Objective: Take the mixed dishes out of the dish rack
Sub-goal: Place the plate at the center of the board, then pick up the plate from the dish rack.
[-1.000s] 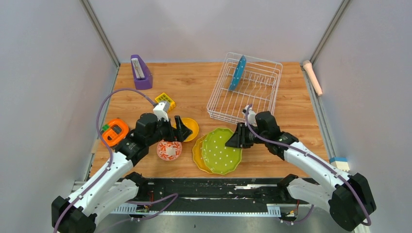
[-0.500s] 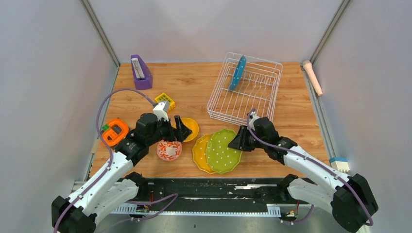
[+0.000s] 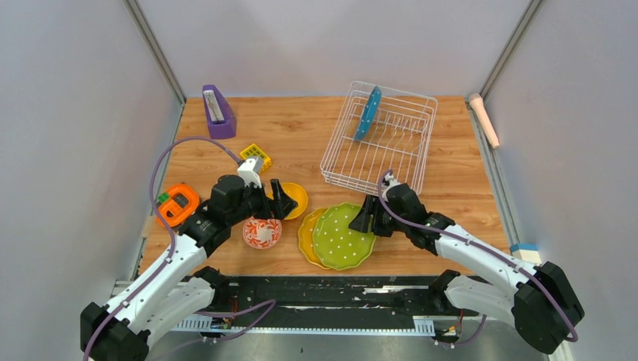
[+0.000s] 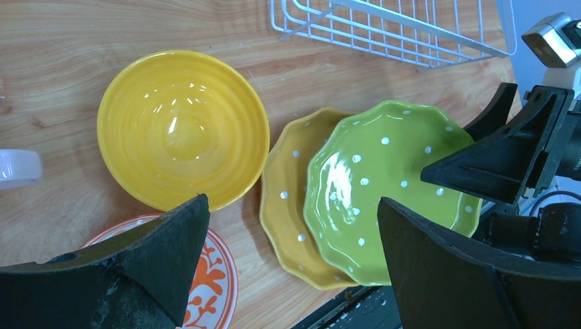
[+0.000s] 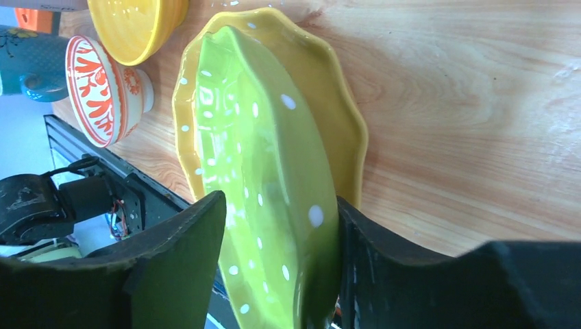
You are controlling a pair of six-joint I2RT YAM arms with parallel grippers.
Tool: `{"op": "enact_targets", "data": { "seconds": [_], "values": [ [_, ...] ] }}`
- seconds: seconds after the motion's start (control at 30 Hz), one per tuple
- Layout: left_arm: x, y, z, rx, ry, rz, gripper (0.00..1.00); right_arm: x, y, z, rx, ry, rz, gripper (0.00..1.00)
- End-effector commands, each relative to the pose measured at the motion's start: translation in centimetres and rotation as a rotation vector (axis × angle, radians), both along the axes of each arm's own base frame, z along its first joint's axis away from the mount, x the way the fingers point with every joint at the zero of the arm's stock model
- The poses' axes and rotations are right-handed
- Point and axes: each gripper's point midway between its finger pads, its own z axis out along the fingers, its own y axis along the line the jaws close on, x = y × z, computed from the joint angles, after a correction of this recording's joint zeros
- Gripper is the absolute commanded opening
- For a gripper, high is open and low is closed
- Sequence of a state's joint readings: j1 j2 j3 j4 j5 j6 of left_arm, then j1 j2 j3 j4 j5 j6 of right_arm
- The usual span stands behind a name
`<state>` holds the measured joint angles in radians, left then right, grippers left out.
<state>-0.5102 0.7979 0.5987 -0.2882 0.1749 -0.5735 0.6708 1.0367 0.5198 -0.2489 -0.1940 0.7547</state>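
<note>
My right gripper [image 3: 366, 216] is opening around the rim of the green dotted plate [image 3: 342, 235], which lies low over the yellow dotted plate [image 3: 307, 233] near the table's front edge. In the right wrist view the fingers [image 5: 281, 202] straddle the green plate [image 5: 260, 171]. My left gripper [image 3: 284, 201] is open and empty, above the red-and-white bowl [image 3: 262, 232] and next to the yellow bowl [image 3: 299, 197]; its view shows both [image 4: 291, 205]. The white dish rack [image 3: 334, 139] holds an upright blue plate [image 3: 368, 113]. A blue cup [image 5: 24, 68] shows beside the red-and-white bowl.
A purple wedge holder [image 3: 218, 111] stands at the back left. A yellow grid block [image 3: 256, 156] and an orange gadget [image 3: 177, 204] lie on the left. A pink cylinder [image 3: 484, 119] lies along the right edge, and a blue-and-white block [image 3: 525, 252] sits at the front right.
My right gripper has lowered the green plate from a tilted pose down and left onto the yellow plate. The left arm has not moved.
</note>
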Motion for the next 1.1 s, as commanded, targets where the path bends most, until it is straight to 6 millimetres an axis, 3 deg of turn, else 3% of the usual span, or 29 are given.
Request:
{"op": "enact_targets", "data": {
  "seconds": [0.0,0.57,0.67,0.7,0.8,0.87,1.07],
  "values": [
    [0.5,-0.1,0.6,0.004,-0.035,-0.006,1.0,1.5,0.5,2.3,0.02,-0.068,-0.025,0.59],
    [0.6,-0.1,0.5,0.01,-0.032,-0.01,1.0,1.5,0.2,1.7,-0.048,-0.039,-0.011,0.76],
    [0.6,-0.1,0.5,0.01,-0.03,-0.009,1.0,1.6,0.3,2.2,-0.054,-0.052,0.005,0.82],
    [0.6,-0.1,0.5,0.01,-0.031,-0.009,1.0,1.5,0.3,2.4,-0.054,-0.061,0.021,0.89],
    [0.5,-0.1,0.5,0.009,-0.032,-0.01,1.0,1.4,0.6,3.7,-0.04,-0.096,0.059,0.99],
    [0.5,-0.1,0.6,0.009,-0.034,-0.009,1.0,1.4,0.9,5.2,-0.015,-0.143,0.087,1.0],
    [0.5,0.1,0.8,0.006,-0.041,0.001,1.0,2.8,1.1,11.9,0.044,-0.334,0.09,1.0]
  ]
}}
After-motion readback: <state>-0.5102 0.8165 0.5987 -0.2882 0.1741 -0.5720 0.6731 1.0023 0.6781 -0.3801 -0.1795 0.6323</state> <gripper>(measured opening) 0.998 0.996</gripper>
